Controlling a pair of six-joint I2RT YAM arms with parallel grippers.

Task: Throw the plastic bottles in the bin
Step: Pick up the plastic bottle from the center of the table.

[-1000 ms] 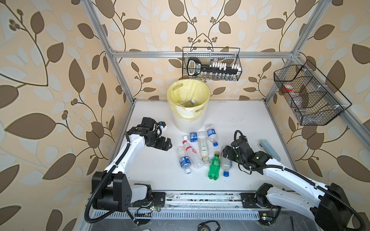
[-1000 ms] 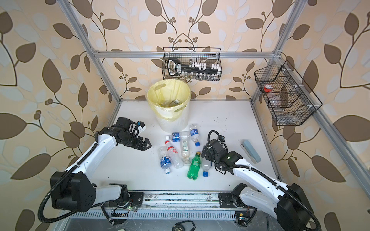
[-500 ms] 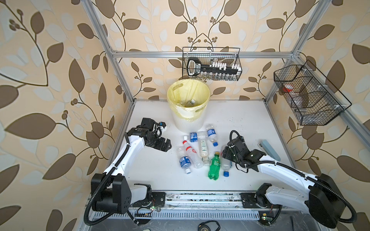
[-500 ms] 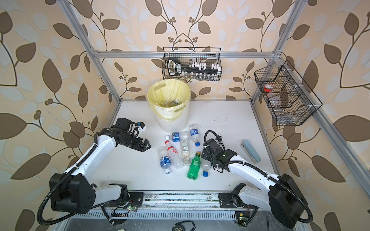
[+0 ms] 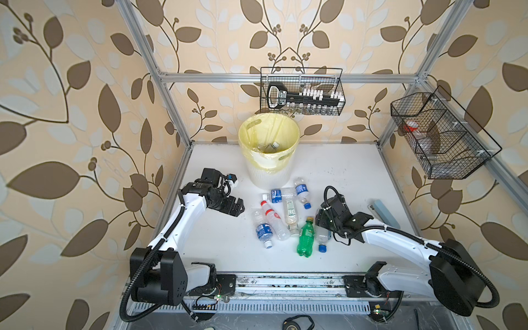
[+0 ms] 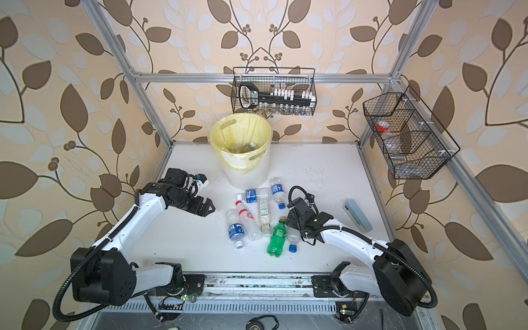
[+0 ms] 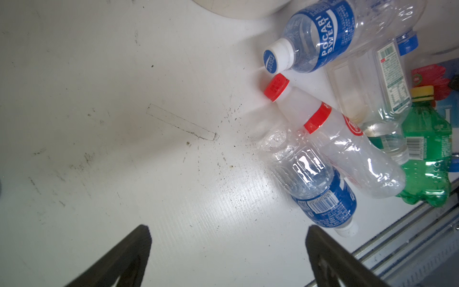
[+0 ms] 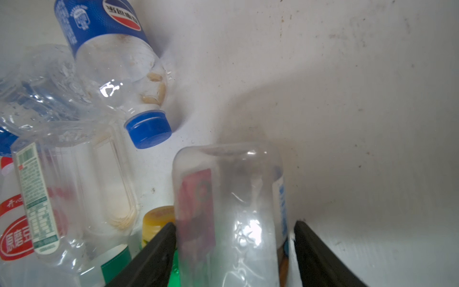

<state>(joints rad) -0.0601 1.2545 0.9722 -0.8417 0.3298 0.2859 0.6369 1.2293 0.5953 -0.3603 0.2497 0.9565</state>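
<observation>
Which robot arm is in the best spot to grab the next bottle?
The right arm. The right pincer has a clear bottle lying between its jaws, beside the green bottle. The left pincer hangs open over bare table, touching no bottle.

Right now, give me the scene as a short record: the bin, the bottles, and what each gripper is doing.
bin: upright, yellow liner, bottles visible inside
loose bottles: seven lying clustered in front of the bin
left gripper: open, empty, beside the cluster
right gripper: jaws astride a clear bottle next to the green bottle; firm grip unclear
</observation>
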